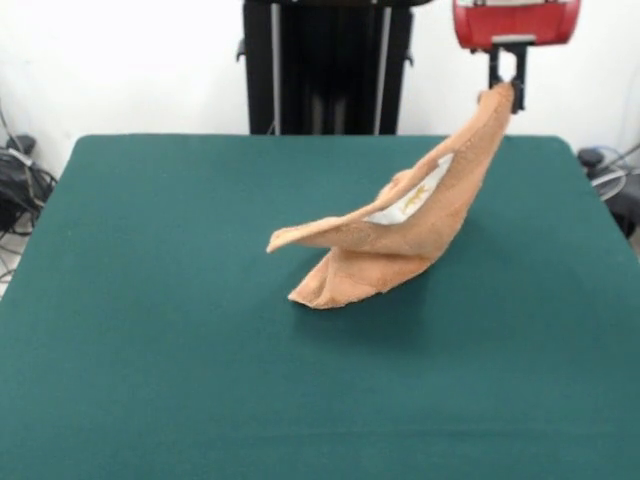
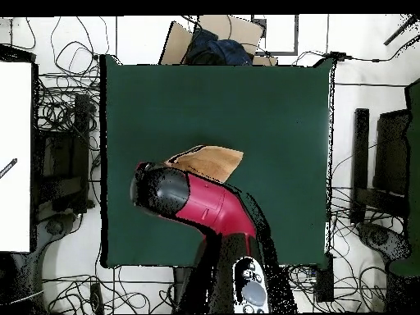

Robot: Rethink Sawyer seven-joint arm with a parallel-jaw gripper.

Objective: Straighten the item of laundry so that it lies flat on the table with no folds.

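The peach-orange towel [image 1: 400, 235] is lifted by one corner and hangs stretched and folded, its lower end resting on the dark green table [image 1: 150, 300]. A white label [image 1: 408, 205] shows in its fold. My gripper [image 1: 508, 88] is shut on the towel's top corner, high above the table's far right part. In the overhead view the towel [image 2: 212, 161] shows beside the red and black arm [image 2: 197, 205], which hides the gripper and part of the towel above the table [image 2: 271, 107].
The black pedestal [image 1: 328, 65] stands behind the table's far edge. Cables and boxes [image 2: 61, 156] lie on the floor around the table. A cardboard box with dark cloth [image 2: 215, 41] sits beyond one table edge.
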